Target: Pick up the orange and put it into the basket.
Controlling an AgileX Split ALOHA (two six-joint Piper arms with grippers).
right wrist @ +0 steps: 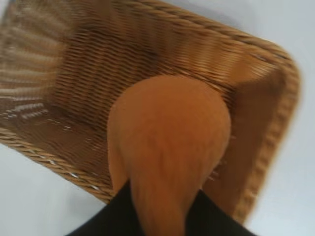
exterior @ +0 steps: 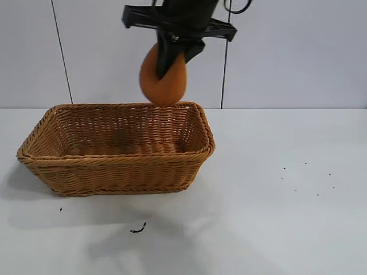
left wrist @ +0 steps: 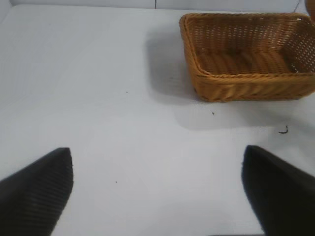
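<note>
My right gripper (exterior: pixel 172 60) hangs from above, shut on the orange (exterior: pixel 164 81), a matte dull-orange lump held in the air over the back right part of the basket (exterior: pixel 114 166). In the right wrist view the orange (right wrist: pixel 170 142) sits pinched between the two black fingers (right wrist: pixel 110 221), with the basket (right wrist: pixel 44 64) open beneath it. The basket is a large tan woven wicker one and it holds nothing. My left gripper (left wrist: pixel 157 189) is open over bare table, well away from the basket (left wrist: pixel 236 83); it does not show in the exterior view.
A white table (exterior: pixel 287 217) runs around the basket, with a pale wall behind. A small dark scrap (exterior: pixel 137 229) lies on the table in front of the basket. Tiny dark specks (exterior: pixel 317 194) dot the table at the right.
</note>
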